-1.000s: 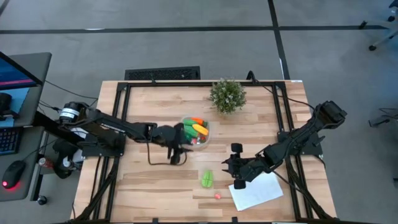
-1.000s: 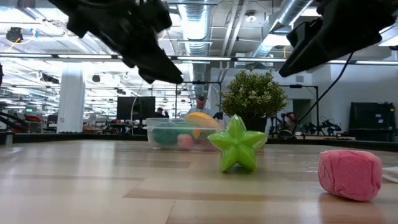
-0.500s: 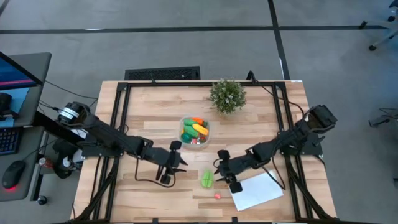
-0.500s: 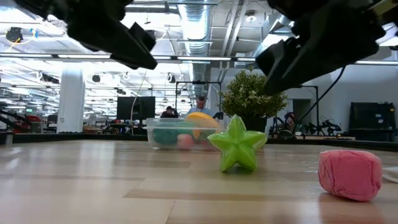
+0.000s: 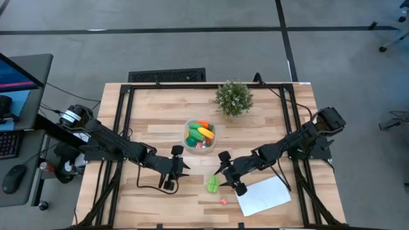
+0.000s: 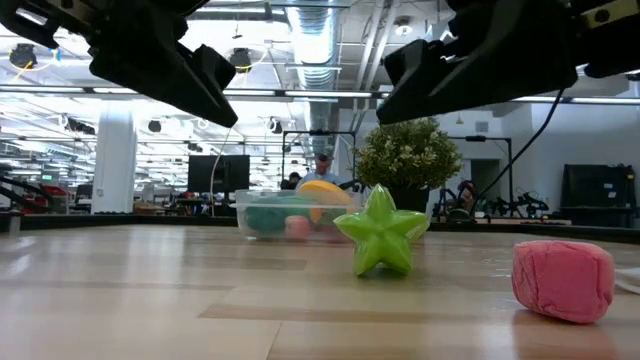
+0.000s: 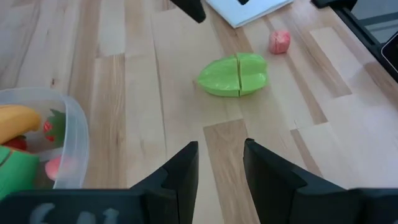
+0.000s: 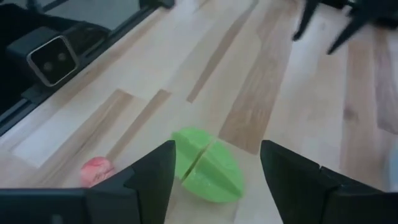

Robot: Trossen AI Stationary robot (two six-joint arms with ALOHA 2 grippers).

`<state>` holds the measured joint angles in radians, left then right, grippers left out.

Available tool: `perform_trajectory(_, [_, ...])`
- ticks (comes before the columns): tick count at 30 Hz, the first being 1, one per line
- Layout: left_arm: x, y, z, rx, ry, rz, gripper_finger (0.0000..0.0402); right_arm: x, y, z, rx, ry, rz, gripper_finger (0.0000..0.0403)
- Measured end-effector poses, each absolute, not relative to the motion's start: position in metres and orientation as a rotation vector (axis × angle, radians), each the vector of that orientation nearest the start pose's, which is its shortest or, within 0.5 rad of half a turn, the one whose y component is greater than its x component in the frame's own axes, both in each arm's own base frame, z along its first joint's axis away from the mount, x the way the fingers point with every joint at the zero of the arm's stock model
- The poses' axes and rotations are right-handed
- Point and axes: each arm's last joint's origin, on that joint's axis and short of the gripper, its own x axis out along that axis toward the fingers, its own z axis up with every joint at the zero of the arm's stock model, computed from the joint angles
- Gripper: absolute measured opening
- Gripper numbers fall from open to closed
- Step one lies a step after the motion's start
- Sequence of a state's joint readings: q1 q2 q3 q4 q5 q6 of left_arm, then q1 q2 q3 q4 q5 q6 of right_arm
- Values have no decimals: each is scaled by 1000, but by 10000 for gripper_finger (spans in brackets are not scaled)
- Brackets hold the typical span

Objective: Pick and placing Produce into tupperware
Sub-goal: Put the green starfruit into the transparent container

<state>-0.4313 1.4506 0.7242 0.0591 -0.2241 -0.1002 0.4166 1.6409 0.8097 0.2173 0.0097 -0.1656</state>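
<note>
A pink berry lies near the front edge of the table, close to a white sheet. Just behind it sits a green star fruit. The right gripper hangs right over that fruit with its fingers wide apart. The left gripper waits off to the side, fingers apart too. Farther back is the tub, full of produce. A bushy plant stands behind it.

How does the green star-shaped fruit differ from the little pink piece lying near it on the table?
The green star fruit is larger and ridged, with a seam along it; the pink piece is small and roundish. The star fruit lies nearer the tupperware, the pink piece nearer the table's front edge. Both lie loose on the wood, outside the tupperware.
</note>
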Motion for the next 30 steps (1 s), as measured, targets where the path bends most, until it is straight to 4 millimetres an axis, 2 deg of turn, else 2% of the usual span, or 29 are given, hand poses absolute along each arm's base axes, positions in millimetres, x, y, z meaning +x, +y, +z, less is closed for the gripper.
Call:
perform_trajectory(4, [263,-114,188,119,641,-166,118,300,132,171,-313,562,473,234])
perform_trajectory(8, [263,-114,188,118,642,-165,118,305,135,180,-370,537,508,231])
perform_trajectory(15, [262,-113,187,86,666,-150,118,317,140,187,-439,582,580,224])
perform_trajectory(25, [258,-114,182,65,722,-136,118,349,148,162,-462,792,680,208])
perform_trajectory(27, [257,-116,182,66,720,-142,118,351,149,162,-469,834,691,203])
perform_trajectory(30, [256,-117,182,70,722,-149,118,361,151,163,-481,807,693,195])
